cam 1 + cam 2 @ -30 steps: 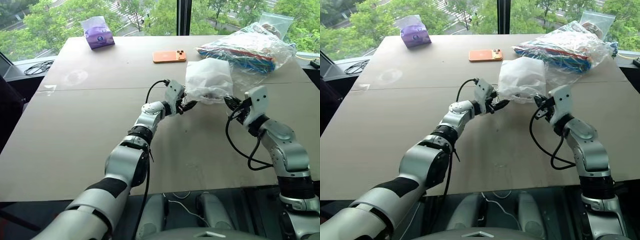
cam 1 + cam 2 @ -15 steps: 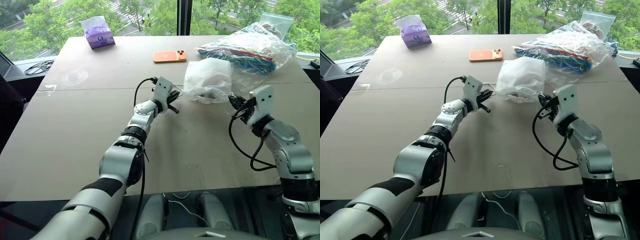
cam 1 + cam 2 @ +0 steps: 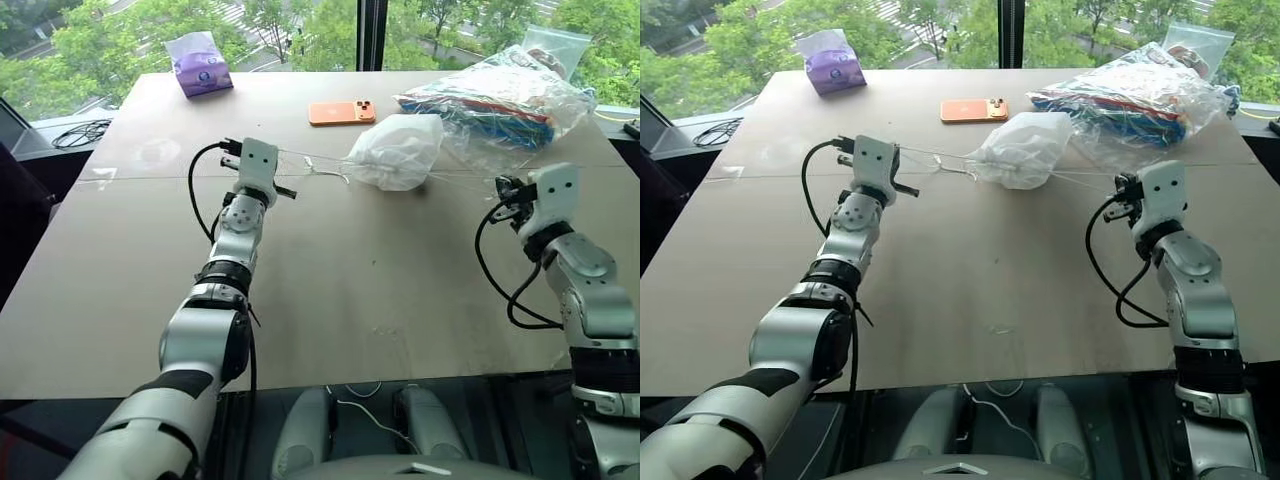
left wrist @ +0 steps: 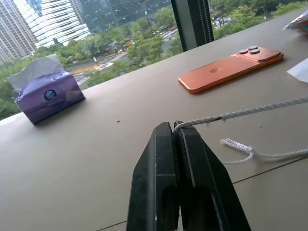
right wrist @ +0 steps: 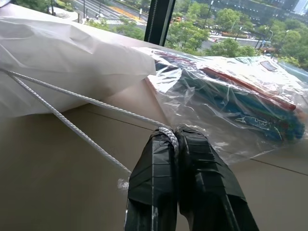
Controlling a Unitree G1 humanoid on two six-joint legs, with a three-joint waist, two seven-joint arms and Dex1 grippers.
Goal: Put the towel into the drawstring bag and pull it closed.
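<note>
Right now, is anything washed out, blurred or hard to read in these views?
Eye views: even daylight from the windows, the table sharp, the bag's cords thin and faint. Left wrist view: fingers and cord crisp, buildings outside pale. Right wrist view: bag bright, nearly blown out; plastic bag glary.

The drawstring bag point(image 3: 396, 151) is a thin white translucent pouch. It lies on its side in the middle of the table, bunched and bulging, with its gathered mouth toward the near side. White cords point(image 4: 250, 111) run out from the mouth to both sides, stretched nearly straight. The towel cannot be seen apart from the bag.
</note>
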